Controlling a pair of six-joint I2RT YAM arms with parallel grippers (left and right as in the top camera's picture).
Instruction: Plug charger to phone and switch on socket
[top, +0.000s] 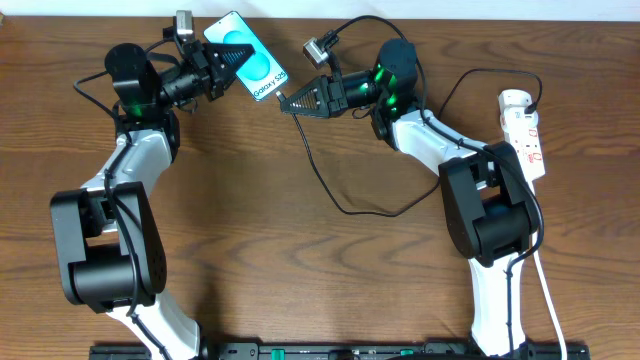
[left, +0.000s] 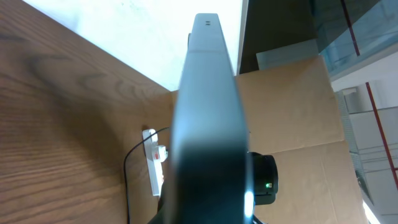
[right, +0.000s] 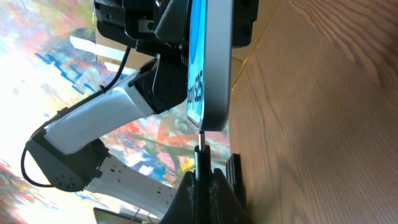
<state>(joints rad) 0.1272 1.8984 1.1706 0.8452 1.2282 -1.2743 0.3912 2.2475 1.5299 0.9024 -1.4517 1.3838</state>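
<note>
The phone (top: 247, 56), its cyan screen lit, is lifted off the table at the back, and my left gripper (top: 222, 68) is shut on its middle. In the left wrist view the phone (left: 205, 118) fills the middle, edge-on, and hides the jaws. My right gripper (top: 296, 101) is shut on the plug end of the charger (top: 285, 98), right at the phone's lower end. In the right wrist view the plug tip (right: 199, 142) meets the bottom edge of the phone (right: 214, 62); whether it is seated I cannot tell. The white socket (top: 524, 128) lies at the far right.
The charger's black cable (top: 350, 209) loops across the middle of the table and runs back to the socket. A thick white cord (top: 548, 290) leads from the socket to the front edge. Cardboard stands beyond the right end of the table.
</note>
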